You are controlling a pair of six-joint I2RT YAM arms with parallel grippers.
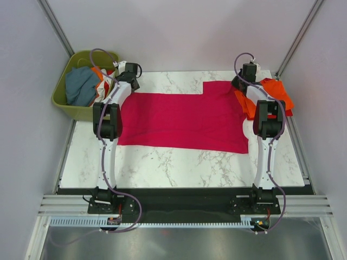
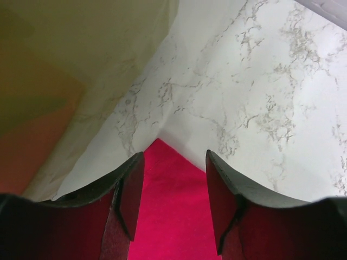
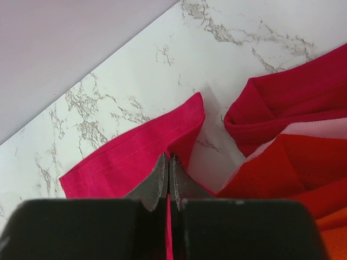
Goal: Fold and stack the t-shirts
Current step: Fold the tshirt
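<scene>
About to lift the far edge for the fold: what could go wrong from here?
The left gripper is open around a corner of the magenta shirt, while the right gripper is shut on its hem. Lifting now would likely skew the cloth. The right gripper also sits beside the red and orange shirts and may drag them.

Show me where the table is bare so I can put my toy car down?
The widest bare patch of the marble table is the near strip, between the pink shirt and the table's near edge. A thinner strip lies behind the shirt. Crowded: the basket far left, orange and red shirts far right.
</scene>
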